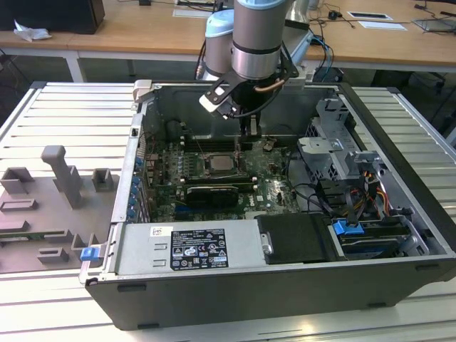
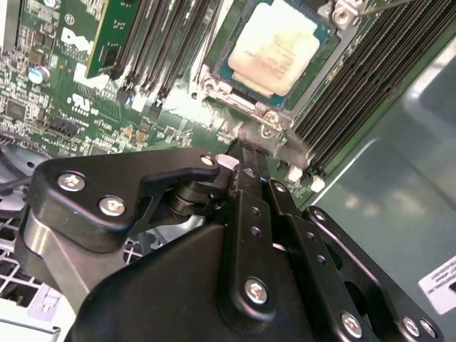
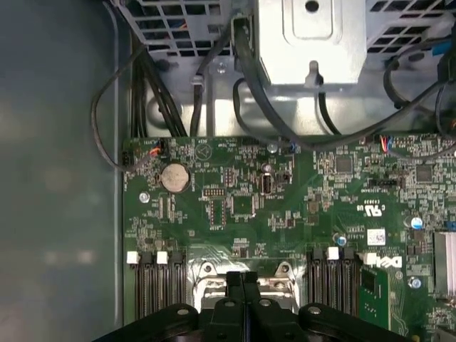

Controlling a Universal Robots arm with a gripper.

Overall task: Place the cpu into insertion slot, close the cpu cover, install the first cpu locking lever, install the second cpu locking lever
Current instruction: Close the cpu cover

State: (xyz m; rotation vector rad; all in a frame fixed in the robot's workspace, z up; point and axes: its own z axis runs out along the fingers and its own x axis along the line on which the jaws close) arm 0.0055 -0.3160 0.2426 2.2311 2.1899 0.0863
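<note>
The tool fills the foreground of the second wrist view. Its two black fingers are pressed tightly together and nothing shows between them. Their tips sit at the edge of the socket, touching or just short of a thin wire lever; which of the two I cannot tell.

The chip lies flat in the socket, and the silvery cover appears to be down around it. Going by that, the step in hand is latching a lever, not seating the chip.

To do it well, the closed fingers should work as one stiff pusher:
- Contact belongs on the lever's handle end, never on the chip's pale top or the cover's thin frame.
- The push should run along the lever's arc, down and then sideways under its catch, and stay slow enough that the wire does not spring off the tips.
- The rows of memory slots stand just beside the socket, so the tool body needs room there.

In the exterior view the arm hangs over the open computer case on the slatted desk.
</note>
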